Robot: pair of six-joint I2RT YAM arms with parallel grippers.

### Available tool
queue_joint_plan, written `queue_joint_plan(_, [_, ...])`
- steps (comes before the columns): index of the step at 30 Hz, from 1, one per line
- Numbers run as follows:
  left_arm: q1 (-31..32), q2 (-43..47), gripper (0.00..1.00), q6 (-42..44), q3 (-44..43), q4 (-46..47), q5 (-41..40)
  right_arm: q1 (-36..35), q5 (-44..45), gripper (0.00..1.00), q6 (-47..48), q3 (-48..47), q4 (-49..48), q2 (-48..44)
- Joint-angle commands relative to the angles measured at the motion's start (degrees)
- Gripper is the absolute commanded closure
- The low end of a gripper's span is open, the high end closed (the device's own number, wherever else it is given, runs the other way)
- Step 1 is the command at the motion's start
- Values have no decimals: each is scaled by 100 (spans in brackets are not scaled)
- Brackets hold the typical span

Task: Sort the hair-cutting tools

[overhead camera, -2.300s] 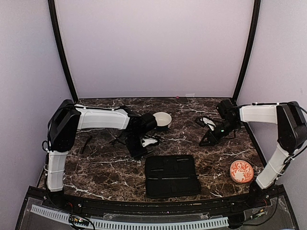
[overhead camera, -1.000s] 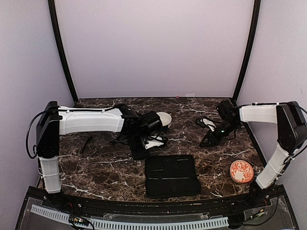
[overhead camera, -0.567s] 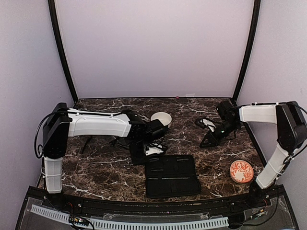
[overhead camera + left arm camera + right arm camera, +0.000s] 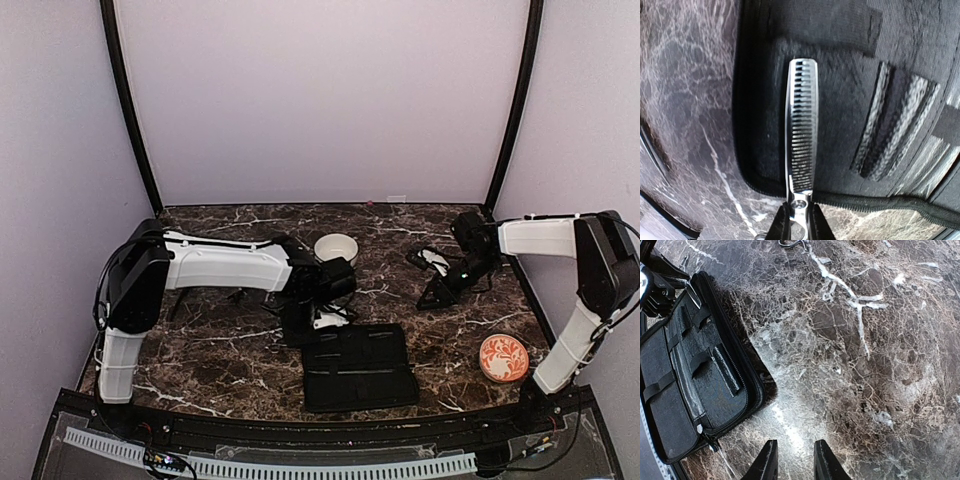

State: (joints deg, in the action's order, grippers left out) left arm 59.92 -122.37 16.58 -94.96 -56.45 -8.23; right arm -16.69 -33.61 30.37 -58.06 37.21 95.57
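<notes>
My left gripper (image 4: 318, 318) is shut on a pair of silver scissors (image 4: 801, 125) with a toothed blade, gripping them at the pivot. In the left wrist view the gripper (image 4: 801, 226) is at the bottom, and the blade reaches over the edge of the open black fabric case (image 4: 855, 75). The case (image 4: 358, 367) lies flat at the front middle of the table. My right gripper (image 4: 440, 288) hangs open over bare marble at the right, and nothing lies between its fingers (image 4: 769, 462). A thin black stick-like tool (image 4: 180, 300) lies at the far left.
A white round bowl (image 4: 336, 248) stands behind the left gripper. An orange patterned round dish (image 4: 503, 358) sits at the front right. The case (image 4: 700, 375) fills the left of the right wrist view.
The left arm has carried the scissors from beside the white bowl forward and to the right, up to the case's back edge. The right arm has stayed still.
</notes>
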Motion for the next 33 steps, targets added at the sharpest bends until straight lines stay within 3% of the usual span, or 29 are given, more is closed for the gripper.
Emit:
queue_joint_plan(1, [66,-92,100,101,-267,-191,-79,32,-91,76,80,-107,35,32])
queue_joint_plan(33, [384,-829,100,477,-1279,-87,147,30,-102,76,109,-113,88,32])
